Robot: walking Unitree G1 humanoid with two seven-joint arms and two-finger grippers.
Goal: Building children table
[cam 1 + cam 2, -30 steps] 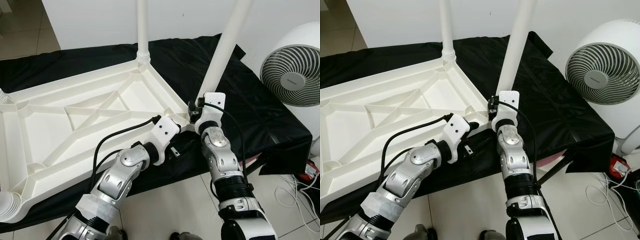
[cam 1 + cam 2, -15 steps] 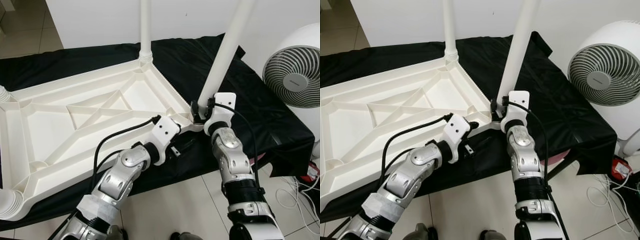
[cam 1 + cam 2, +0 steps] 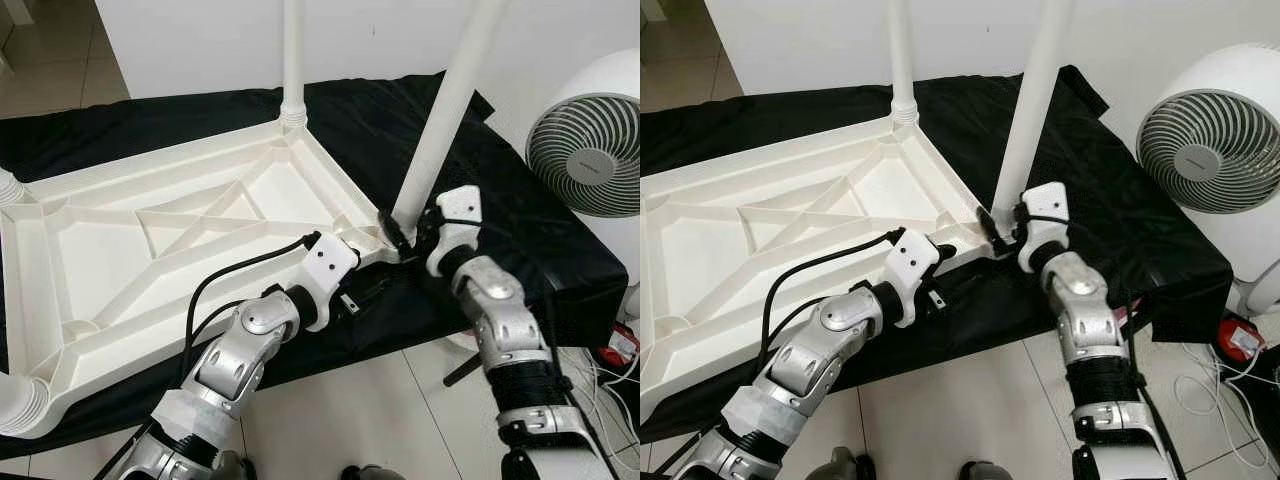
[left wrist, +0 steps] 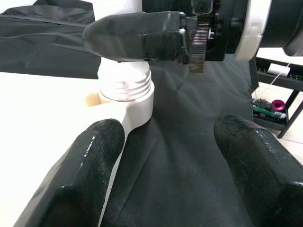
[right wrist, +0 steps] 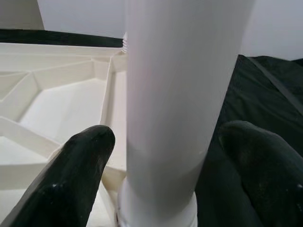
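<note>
Between the right claw's (image 3: 408,232) spread fingers stands a white leg (image 3: 440,125), its base in the corner socket of the upturned tabletop (image 3: 130,255). Left claw (image 4: 165,156), open, waits just beside. Seemingly mid-screwing; next, regrip and twist.

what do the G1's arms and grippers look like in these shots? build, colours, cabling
Both arms are silver metal segments with black ribbed joints. Each wrist ends in a white plastic housing: left gripper, right gripper. Fingers are long, rounded, glossy black; a toothed rack shows on the right gripper in the left wrist view. A black cable loops along the left arm into its housing; another runs over the right wrist.
</note>
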